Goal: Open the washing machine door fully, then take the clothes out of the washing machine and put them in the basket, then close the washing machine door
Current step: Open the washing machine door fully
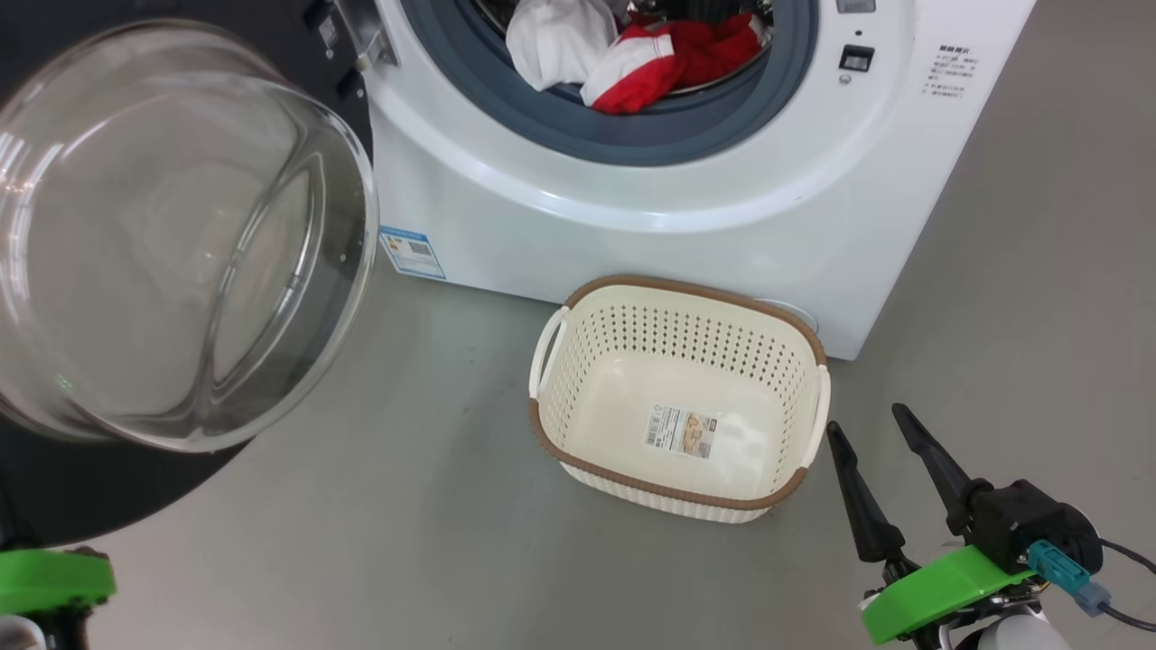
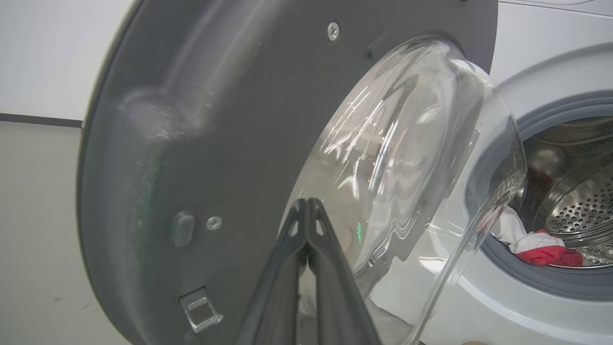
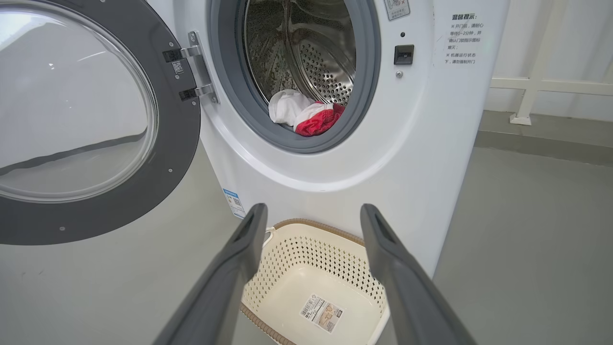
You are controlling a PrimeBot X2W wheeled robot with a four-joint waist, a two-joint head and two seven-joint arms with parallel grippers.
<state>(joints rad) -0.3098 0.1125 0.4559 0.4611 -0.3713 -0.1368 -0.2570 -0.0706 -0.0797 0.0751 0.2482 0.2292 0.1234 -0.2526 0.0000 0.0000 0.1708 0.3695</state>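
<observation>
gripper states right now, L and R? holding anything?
Left gripper: shut, holding nothing, close to the washing machine door.
Right gripper: open, empty, beside the basket.

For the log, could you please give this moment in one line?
door open; clothes in washing machine; basket empty; right claw open

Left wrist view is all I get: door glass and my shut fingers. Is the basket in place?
Observer: Yes, the basket sits on the floor before the washing machine, holding just a paper label.
Operator: Right gripper?
Observer: The right gripper is open and empty, at the basket's right in the head view.
Operator: Door clear of the opening?
Observer: Yes, the door stands swung wide on its hinges, well off the opening.
</observation>
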